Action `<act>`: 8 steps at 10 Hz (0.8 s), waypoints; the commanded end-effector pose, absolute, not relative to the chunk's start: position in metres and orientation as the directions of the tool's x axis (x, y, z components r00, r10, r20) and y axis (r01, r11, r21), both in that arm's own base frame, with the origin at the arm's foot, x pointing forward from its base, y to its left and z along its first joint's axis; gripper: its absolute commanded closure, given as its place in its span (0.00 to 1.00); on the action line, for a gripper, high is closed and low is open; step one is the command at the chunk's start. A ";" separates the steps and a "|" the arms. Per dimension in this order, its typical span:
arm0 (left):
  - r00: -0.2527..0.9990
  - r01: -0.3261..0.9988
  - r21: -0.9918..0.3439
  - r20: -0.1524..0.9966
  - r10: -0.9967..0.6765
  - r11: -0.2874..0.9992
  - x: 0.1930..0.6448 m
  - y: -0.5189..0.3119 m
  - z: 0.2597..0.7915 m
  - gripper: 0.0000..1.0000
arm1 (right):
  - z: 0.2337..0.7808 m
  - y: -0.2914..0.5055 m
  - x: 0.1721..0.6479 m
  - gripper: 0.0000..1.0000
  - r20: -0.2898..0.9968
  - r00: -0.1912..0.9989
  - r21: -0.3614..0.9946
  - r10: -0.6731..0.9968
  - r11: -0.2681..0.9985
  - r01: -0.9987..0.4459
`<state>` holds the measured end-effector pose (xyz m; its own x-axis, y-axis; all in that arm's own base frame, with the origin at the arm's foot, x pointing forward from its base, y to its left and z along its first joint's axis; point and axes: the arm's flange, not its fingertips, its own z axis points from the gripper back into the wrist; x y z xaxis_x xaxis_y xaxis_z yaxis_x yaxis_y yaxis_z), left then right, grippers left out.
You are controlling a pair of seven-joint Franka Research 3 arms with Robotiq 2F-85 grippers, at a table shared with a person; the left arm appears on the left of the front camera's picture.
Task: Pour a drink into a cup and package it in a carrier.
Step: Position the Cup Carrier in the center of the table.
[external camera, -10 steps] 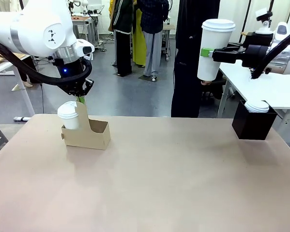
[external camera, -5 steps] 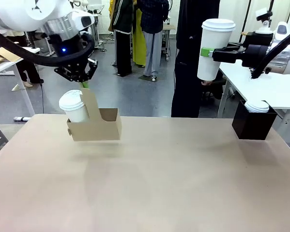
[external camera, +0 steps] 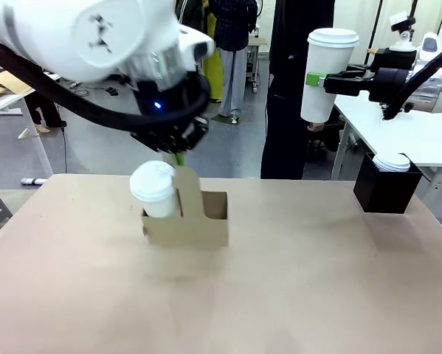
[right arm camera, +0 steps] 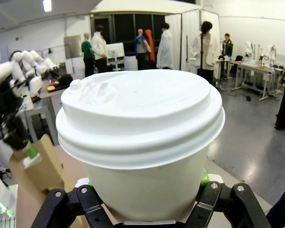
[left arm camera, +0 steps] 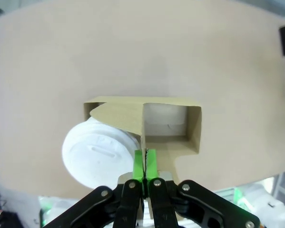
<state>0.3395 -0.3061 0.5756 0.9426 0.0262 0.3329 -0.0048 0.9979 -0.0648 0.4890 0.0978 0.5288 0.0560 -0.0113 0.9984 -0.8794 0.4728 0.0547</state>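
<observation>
A brown cardboard carrier [external camera: 187,223] hangs a little above the table, with my left gripper [external camera: 180,157] shut on the top of its upright centre handle. A white lidded cup [external camera: 154,189] stands in its left compartment; the right one is empty. From the left wrist, the green pads [left arm camera: 139,165] pinch the handle of the carrier [left arm camera: 168,105] beside the cup lid [left arm camera: 97,154]. High at the right, my right gripper [external camera: 318,80] is shut on a tall white lidded cup [external camera: 322,74], close up in the right wrist view [right arm camera: 140,137]. The drink is hidden.
A black box [external camera: 385,190] with white lids [external camera: 392,162] on top sits at the table's far right. A person in dark clothes [external camera: 294,88] stands at the far side. A white table [external camera: 420,136] lies beyond the right edge.
My left arm has lifted the carrier with its cup off the table and carried it right, toward the middle. The right arm and its cup have not moved.
</observation>
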 end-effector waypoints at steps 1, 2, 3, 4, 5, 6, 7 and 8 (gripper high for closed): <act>0.942 0.011 -0.043 0.336 0.004 0.999 0.343 -0.337 0.557 0.98 | 0.534 0.100 0.491 0.20 0.998 0.058 0.063 -0.025 0.475 -0.878; 0.943 0.045 -0.061 0.332 -0.022 0.997 0.339 -0.356 0.551 0.98 | 0.534 0.100 0.491 0.20 0.998 0.058 0.063 -0.025 0.475 -0.878; 0.948 0.059 -0.074 0.318 -0.032 0.996 0.339 -0.373 0.546 0.98 | 0.534 0.100 0.491 0.20 0.998 0.058 0.063 -0.025 0.475 -0.878; 0.954 0.053 -0.079 0.299 -0.027 0.995 0.344 -0.385 0.537 0.98 | 0.534 0.100 0.491 0.20 0.998 0.058 0.063 -0.025 0.475 -0.878; 0.959 0.045 -0.077 0.282 -0.022 0.996 0.349 -0.396 0.530 0.98 | 0.534 0.100 0.491 0.20 0.998 0.058 0.063 -0.025 0.475 -0.878; 0.964 0.042 -0.076 0.264 -0.020 0.996 0.353 -0.403 0.528 0.98 | 0.534 0.100 0.491 0.20 0.998 0.058 0.063 -0.025 0.475 -0.878; 0.969 0.014 -0.066 0.245 0.003 0.998 0.356 -0.410 0.525 0.98 | 0.534 0.100 0.491 0.20 0.998 0.058 0.063 -0.025 0.475 -0.878; 0.971 -0.010 -0.061 0.239 0.024 0.998 0.361 -0.411 0.520 0.98 | 0.534 0.100 0.491 0.20 0.998 0.058 0.063 -0.025 0.475 -0.878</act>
